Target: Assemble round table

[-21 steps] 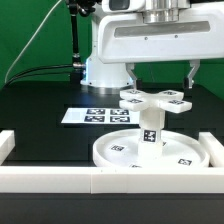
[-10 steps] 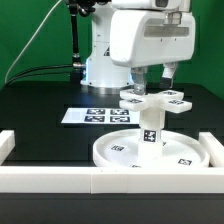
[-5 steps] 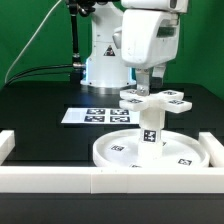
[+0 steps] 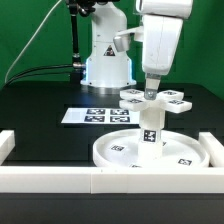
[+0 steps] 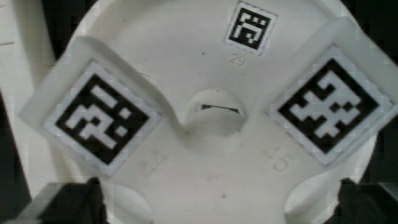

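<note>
White-cased gripper (image 4: 151, 91) is hanging directly over the cross-shaped base (image 4: 156, 99), fingers pointing down at its centre; the fingers are parted. Dark fingertips (image 5: 68, 200) are showing at the wrist view's edge beside the base (image 5: 210, 110), which is filling that view with its square tags. Cross-shaped base is sitting atop the short leg (image 4: 150, 127), itself standing upright at the centre of the round disc (image 4: 118, 150). Disc is lying near the table's front edge, just behind the white border wall (image 4: 60, 179). Marker board (image 4: 90, 116) is lying flat behind the disc, toward the exterior view's left.
</note>
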Tool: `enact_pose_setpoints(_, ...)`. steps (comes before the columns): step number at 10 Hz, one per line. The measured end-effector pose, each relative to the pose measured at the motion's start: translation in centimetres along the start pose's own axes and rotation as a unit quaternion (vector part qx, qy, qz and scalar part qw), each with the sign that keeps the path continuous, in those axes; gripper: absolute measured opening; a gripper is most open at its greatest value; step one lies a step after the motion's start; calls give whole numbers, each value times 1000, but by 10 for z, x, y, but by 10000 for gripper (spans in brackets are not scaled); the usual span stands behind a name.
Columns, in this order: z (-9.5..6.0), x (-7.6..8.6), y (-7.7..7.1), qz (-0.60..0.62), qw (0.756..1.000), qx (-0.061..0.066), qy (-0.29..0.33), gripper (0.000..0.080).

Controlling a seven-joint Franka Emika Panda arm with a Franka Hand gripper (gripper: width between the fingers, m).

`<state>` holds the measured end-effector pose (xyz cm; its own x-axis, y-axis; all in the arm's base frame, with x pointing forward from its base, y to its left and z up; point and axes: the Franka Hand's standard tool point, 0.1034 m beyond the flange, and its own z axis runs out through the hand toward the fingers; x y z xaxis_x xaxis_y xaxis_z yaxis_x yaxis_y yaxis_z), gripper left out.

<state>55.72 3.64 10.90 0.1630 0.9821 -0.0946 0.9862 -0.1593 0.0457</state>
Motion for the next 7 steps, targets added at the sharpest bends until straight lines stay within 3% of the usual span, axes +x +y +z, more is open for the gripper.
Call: enact_pose_setpoints(7, -2, 13, -1, 12, 1000, -3, 1, 649)
